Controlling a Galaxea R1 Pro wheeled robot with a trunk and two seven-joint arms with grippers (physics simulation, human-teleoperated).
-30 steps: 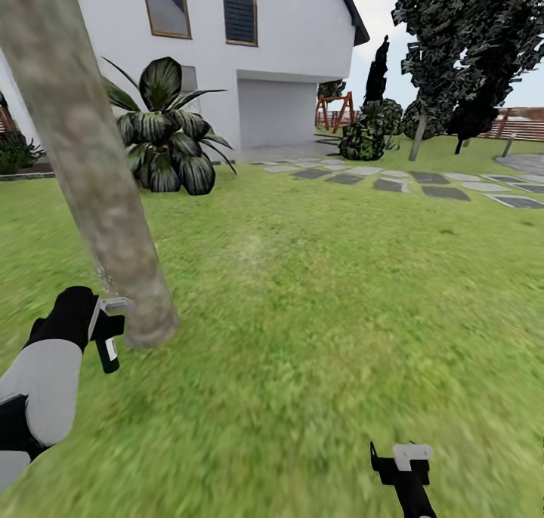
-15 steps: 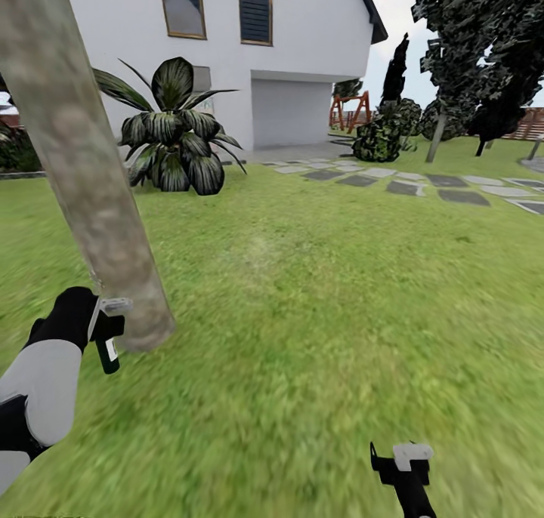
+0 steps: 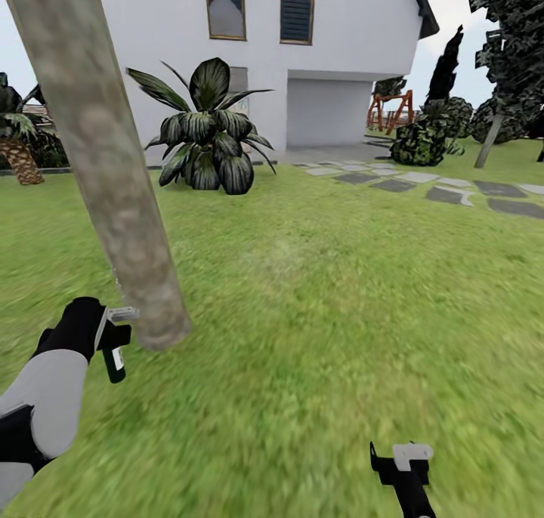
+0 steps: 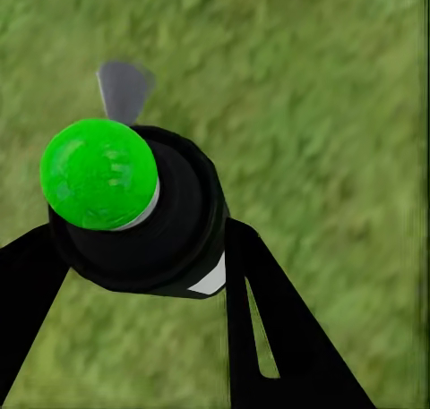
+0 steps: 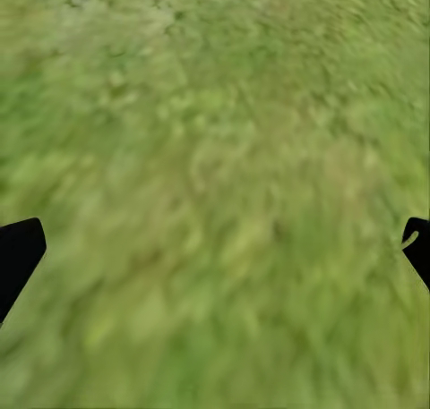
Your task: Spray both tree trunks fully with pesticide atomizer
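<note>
A thick mottled grey-brown tree trunk slants up the left of the head view. Close beside its base my left gripper is shut on the pesticide atomizer, a dark green bottle with a pale label and a bright green top. In the left wrist view the atomizer sits between black fingers over grass, with a bright green round end facing the camera. My right gripper hangs low over the lawn, open and holding nothing, its fingertips wide apart. A second tree stands far right.
Green lawn spreads ahead and to the right. A broad-leaved plant grows before the white house. Grey stepping stones run to the right, past a dark shrub. A short palm stands far left.
The whole picture has slid to the right, so the camera has turned left. The left gripper still holds the atomizer beside the trunk's base. The right gripper keeps its place in the view.
</note>
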